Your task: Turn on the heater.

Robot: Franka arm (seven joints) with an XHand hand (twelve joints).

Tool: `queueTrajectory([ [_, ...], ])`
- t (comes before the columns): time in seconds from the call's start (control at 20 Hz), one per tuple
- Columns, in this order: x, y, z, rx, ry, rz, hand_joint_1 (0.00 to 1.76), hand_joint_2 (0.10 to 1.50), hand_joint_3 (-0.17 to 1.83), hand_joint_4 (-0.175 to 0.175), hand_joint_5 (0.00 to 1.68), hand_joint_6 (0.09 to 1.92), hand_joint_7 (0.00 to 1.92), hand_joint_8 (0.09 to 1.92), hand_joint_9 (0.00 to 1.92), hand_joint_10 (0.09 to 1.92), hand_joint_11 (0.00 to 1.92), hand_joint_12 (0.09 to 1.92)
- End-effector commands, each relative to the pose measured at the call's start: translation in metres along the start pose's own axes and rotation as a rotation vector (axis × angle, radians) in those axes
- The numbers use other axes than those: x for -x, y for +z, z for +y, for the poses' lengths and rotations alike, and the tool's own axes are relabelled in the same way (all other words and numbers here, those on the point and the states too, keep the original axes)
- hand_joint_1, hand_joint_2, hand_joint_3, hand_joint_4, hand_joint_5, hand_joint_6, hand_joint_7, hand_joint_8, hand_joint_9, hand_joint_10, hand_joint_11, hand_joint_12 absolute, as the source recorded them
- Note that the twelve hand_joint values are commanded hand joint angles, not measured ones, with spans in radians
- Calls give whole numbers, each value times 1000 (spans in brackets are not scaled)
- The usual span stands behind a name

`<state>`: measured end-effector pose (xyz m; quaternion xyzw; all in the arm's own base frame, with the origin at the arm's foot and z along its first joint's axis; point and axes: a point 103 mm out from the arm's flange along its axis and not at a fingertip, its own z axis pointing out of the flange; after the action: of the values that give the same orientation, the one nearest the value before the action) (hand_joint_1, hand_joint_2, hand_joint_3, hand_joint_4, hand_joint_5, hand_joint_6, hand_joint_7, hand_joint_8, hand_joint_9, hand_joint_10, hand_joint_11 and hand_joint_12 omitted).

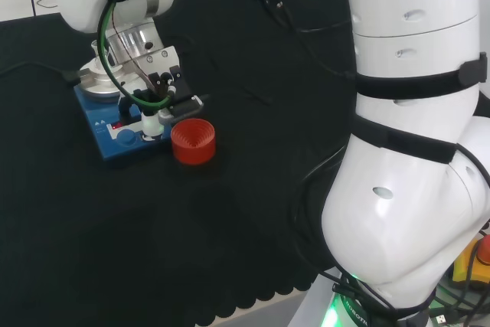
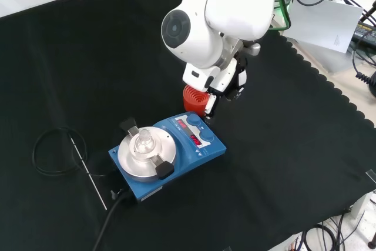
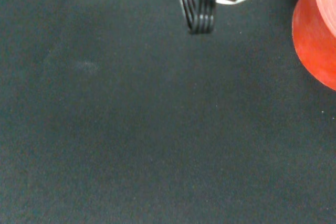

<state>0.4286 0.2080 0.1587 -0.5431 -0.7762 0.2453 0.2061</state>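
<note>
Black cloth covers the whole bench (image 2: 70,57), and on it, going left to right in the front view, lie a coiled black cable (image 2: 56,151), a blue hotplate heater with a round silver top plate (image 2: 202,154), and a red ribbed ring stand (image 2: 195,99) just behind the heater's control end. A small clear glass piece (image 2: 144,141) sits on the silver plate. In the head view the black and white hand (image 1: 164,101) hangs over the heater's control panel, between the plate and the red ring, with a white fingertip pointing down at or just above the panel; whether it touches I cannot tell. Its fingers look partly bent and hold nothing.

To do this step well, I judge the fingertip should come straight down on one round blue knob (image 2: 194,121) or switch, clear of the red ring, without nudging the heater sideways.

Red lit digits show on the panel display (image 2: 192,135), but they are too small to read; no other writing is legible.
</note>
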Motion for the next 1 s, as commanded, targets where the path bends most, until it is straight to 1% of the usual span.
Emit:
queueTrajectory([
  [0.05,1,2,7,-14,-7,2,1407,692,993,-37,251,608,1635,1600,1678,1758,1419,1351],
  [0.5,11,5,17,-29,-6,16,1410,687,1003,-31,275,437,1640,1595,1684,1751,1420,1352],
  [1.0,15,11,25,-45,-9,15,1410,687,1004,-30,284,405,1640,1595,1687,1749,1421,1353],
])
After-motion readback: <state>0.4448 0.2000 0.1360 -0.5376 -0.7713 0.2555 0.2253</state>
